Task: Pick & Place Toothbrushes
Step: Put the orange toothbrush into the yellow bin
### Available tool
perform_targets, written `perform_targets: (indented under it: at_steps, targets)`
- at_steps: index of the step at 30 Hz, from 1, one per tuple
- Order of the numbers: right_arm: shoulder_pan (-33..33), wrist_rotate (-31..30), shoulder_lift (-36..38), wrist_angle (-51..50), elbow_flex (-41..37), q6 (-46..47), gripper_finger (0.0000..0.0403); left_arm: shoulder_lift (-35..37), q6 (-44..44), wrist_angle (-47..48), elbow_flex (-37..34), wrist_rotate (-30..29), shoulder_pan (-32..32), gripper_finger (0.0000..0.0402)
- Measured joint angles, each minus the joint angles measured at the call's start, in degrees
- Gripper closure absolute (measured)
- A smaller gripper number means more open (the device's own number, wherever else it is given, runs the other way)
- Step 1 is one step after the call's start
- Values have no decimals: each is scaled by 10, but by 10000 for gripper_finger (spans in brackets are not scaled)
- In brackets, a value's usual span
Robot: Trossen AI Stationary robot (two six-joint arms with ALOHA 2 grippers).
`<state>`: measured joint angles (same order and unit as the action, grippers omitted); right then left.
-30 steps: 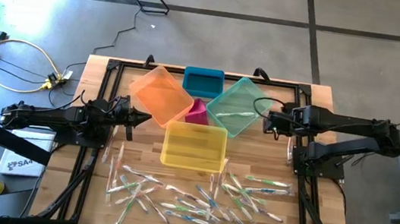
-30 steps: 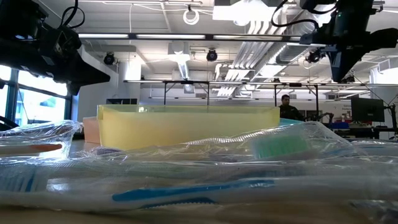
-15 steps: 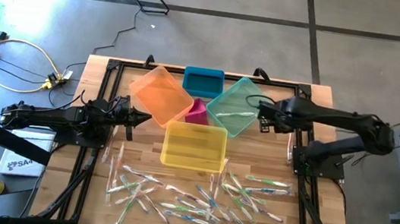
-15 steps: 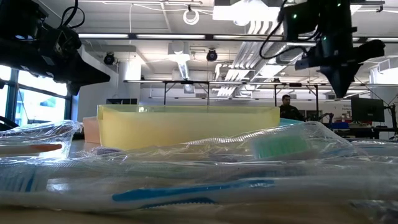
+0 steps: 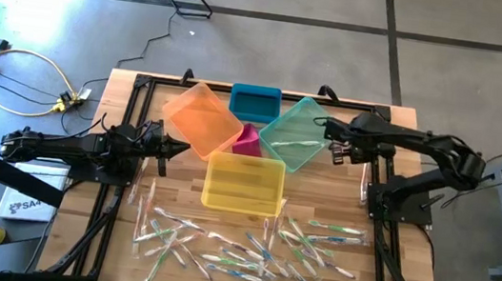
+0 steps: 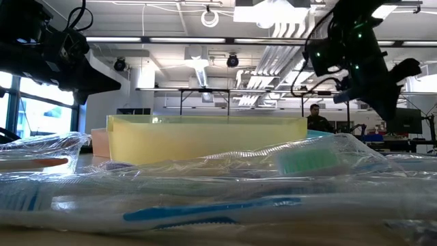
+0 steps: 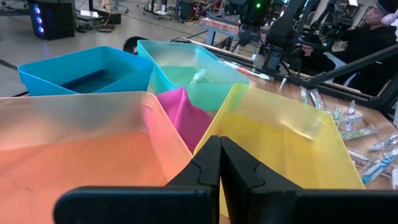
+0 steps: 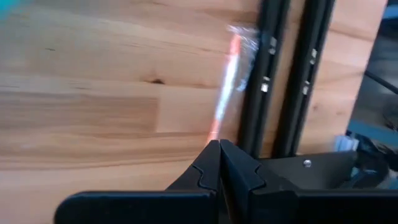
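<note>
Wooden tabletop [image 5: 131,97] carries five translucent plastic bins clustered near its middle: orange [image 5: 201,118], blue [image 5: 255,101], teal [image 5: 298,133], pink [image 5: 247,141] and yellow [image 5: 243,182]. Dozens of thin wrapped toothbrushes [image 5: 248,246] lie scattered across the near edge, and one rests inside the teal bin. Left gripper [image 5: 176,147] waits beside the orange bin, jaws fully closed and empty. Right gripper [image 5: 333,131] hangs to the right of the teal bin, jaws pressed together, holding nothing.
</note>
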<state>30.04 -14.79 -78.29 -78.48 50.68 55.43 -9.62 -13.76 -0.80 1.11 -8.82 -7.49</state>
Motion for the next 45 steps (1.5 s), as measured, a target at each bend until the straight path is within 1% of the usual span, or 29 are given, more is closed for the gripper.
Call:
perform_targets:
  at_steps: [3,8,11,16,20,25,38,40,43,45]
  targets:
    - [29,7,12,22,-32,-10,401,0,0,0,0,0,0,402]
    - [74,66,43,96,-84,-60,401,0,0,0,0,0,0,402]
    - [95,70,59,130,-109,-67,401,0,0,0,0,0,0,402]
    - [121,60,70,132,-123,-69,401,0,0,0,0,0,0,402]
    - [128,19,70,132,-123,-73,401,0,0,0,0,0,0,402]
    - [129,-3,70,132,-123,-74,401,0,0,0,0,0,0,402]
    - [128,-2,70,132,-123,-99,400,0,0,0,0,0,0,402]
    - [128,7,70,130,-123,-107,400,0,0,0,0,0,0,402]
    - [129,40,70,126,-123,-128,400,0,0,0,0,0,0,402]
    - [128,43,70,128,-123,-150,400,0,0,0,0,0,0,402]
